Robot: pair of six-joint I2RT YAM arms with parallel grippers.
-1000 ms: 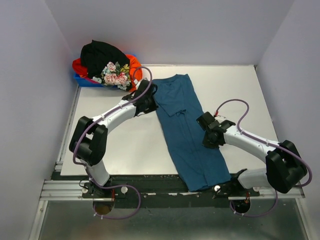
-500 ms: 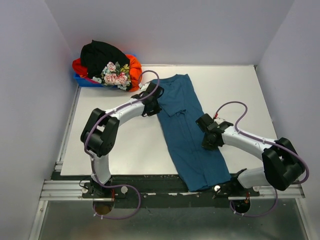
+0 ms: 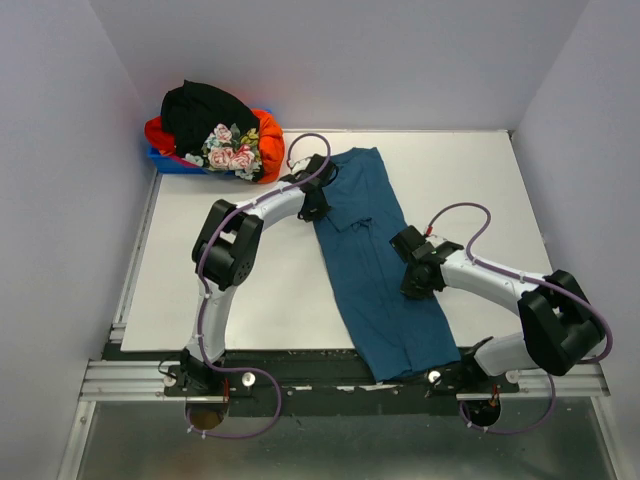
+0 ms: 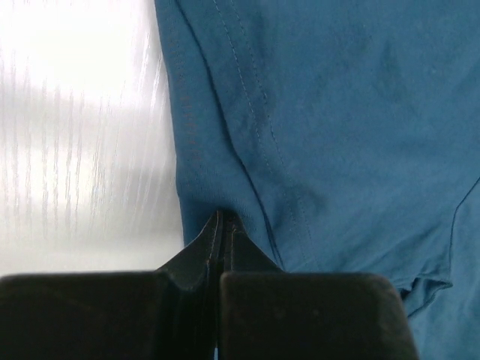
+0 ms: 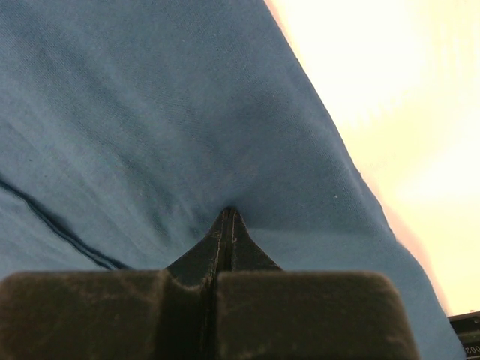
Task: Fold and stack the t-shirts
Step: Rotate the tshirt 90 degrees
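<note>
The teal shirt (image 3: 372, 262) lies flat as a long strip, its top end just right of the bin (image 3: 168, 162) and its tail running away from the bin. The other shirts (image 3: 215, 125) are heaped in the bin. The left gripper (image 4: 222, 219) is pinched tight on the strip's edge nearest the bin. The right gripper (image 5: 229, 214) is pinched tight on the opposite edge, farther from the bin. Whether either catches every layer is hard to tell. For a clean cross fold, raise both edges together, level, and carry them evenly so the strip doesn't skew.
</note>
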